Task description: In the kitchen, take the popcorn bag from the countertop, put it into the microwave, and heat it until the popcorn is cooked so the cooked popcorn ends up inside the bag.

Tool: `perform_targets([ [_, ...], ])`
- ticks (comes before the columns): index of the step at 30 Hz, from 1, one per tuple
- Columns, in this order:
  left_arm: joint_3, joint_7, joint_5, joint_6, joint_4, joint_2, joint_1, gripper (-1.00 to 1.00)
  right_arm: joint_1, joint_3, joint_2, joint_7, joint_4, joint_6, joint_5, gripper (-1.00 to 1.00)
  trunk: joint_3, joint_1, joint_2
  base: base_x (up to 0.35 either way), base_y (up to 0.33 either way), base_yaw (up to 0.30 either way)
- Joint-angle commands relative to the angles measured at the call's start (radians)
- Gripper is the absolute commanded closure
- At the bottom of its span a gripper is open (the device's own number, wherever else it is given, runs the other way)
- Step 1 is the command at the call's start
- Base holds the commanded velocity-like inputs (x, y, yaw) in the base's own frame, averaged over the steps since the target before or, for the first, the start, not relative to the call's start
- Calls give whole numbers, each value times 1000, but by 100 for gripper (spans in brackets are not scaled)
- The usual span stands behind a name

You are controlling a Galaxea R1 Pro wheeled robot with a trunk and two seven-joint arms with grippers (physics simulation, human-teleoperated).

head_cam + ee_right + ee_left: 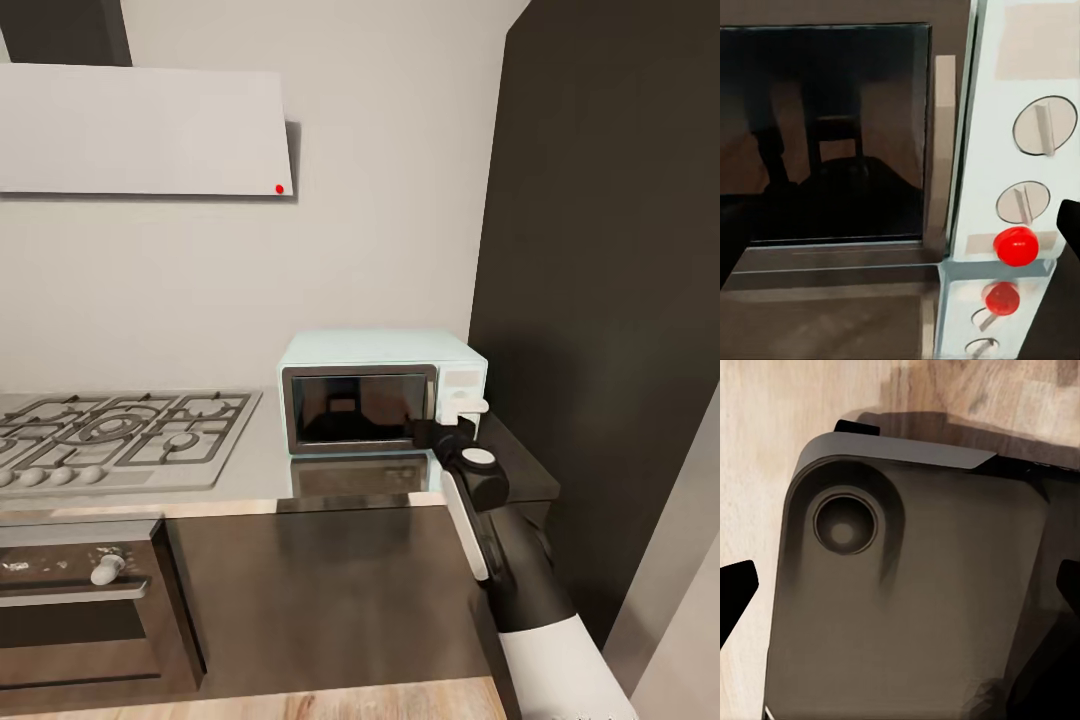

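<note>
Head view: microwave (380,392) stands on the grey metal counter (255,460), pushed back near the wall, just beside a tall dark cabinet (610,300). Pale mint body, dark glass door shut, white panel on its right side. Gas hob (115,435) with grey grates lies on the same counter, apart from the microwave. White slanted hood (145,130) hangs above the hob; a small red dot sits at its lower corner. Built-in oven (80,600) with a bar handle and a white knob sits under the hob in the dark brown fronts. Strip of light wood floor (300,700) along the bottom edge.

Right arm reaches up over the counter edge. Right hand (440,425) is at the microwave's front, about where door meets control panel. Cannot tell how far its fingers are spread, nor whether it touches the door.

Right wrist view: close on the microwave door glass (825,127) with dim reflections; control panel (1027,127) shows two round knobs and a red button (1015,246). These are mirrored in the shiny counter below.

Left wrist view: left hand (904,607) points down at the robot's dark base (907,600) and the wood floor. Dark fingertips (735,589) stand wide apart at the two sides, nothing between them.
</note>
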Motion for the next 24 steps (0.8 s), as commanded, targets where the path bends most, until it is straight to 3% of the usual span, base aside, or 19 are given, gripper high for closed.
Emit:
perform_targets([
  [1, 1, 1, 6, -2, 0, 0, 0, -100, -1, 1, -1, -7, 7, -10, -4, -100, -1, 0, -1, 0, 0, 0],
  [24, 2, 1, 12, -2, -2, 0, 0, -100, -1, 0, -6, -1, 54, -35, -6, -100, -1, 0, -1, 0, -31, 0],
])
